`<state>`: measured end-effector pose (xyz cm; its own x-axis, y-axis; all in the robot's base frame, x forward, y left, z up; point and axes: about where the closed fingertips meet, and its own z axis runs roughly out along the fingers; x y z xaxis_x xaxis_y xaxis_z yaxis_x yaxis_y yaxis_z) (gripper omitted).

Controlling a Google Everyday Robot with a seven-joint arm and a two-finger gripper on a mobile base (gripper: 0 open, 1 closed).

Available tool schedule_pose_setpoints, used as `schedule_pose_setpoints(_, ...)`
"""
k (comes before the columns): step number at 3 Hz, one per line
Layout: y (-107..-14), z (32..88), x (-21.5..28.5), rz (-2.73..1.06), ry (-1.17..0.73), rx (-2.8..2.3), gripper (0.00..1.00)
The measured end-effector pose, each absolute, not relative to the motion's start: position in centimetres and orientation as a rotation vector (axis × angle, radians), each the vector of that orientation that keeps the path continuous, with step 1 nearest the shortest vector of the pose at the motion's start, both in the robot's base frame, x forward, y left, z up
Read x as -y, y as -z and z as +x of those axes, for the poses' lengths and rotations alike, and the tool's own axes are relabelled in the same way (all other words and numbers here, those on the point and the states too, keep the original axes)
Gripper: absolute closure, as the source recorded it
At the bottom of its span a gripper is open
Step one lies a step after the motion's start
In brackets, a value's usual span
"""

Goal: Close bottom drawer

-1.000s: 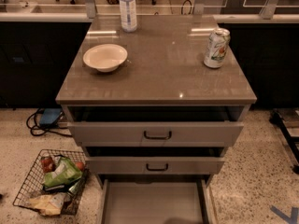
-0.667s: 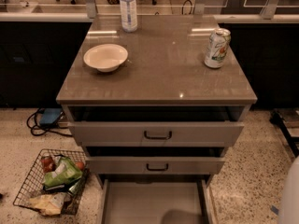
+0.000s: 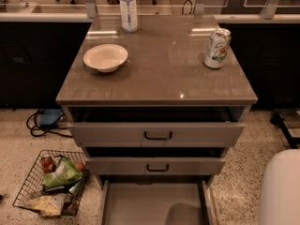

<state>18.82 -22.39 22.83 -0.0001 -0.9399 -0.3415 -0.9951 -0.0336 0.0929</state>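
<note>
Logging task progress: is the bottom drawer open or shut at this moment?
Open: the bottom drawer is pulled far out, its grey tray exposed. The gripper is out of view.

Open from above over bottom drawer (image 3: 154, 203) tray. Overhung at rear by upper drawers (image 3: 157, 135) jutting out. Crowded on left by wire basket (image 3: 51, 184) just beside. Bare floor (image 3: 234, 196) strip right, bounded by white arm bulk (image 3: 281, 191). Gripper out of view.

Grey-beige bottom drawer (image 3: 150, 201), cream bowl (image 3: 105, 57), green-white can (image 3: 217, 48), speckled floor (image 3: 238, 191), white arm (image 3: 281, 191).
</note>
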Motion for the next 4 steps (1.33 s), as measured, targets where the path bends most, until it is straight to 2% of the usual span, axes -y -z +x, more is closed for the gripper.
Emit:
schedule_pose_setpoints(1, -20.8, 18.3, 20.8, -2.014, -0.460, -2.016, 1.00)
schedule_pose_setpoints(2, -20.8, 18.3, 20.8, -2.014, -0.460, -2.016, 1.00)
schedule_pose_setpoints(4, -16.7, 18.9, 17.0, -1.968, -0.507, -1.996, 1.00)
